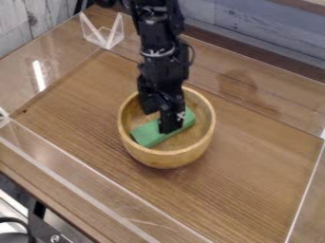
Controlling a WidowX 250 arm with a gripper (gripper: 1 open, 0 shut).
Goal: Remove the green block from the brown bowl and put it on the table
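The green block [151,135] lies inside the brown bowl [137,150], slanting from the bowl's left floor up toward its right wall. My black gripper [162,118] points straight down into the bowl, just over the block's right end. Its fingers stand apart, open, with nothing lifted between them, and their tips hide part of the block. The bowl sits near the middle of the dark wood-grain table [241,185].
Clear acrylic walls [51,161] edge the table on all sides. A small clear acrylic stand [99,33] sits at the back left. Bare tabletop lies to the right and in front of the bowl.
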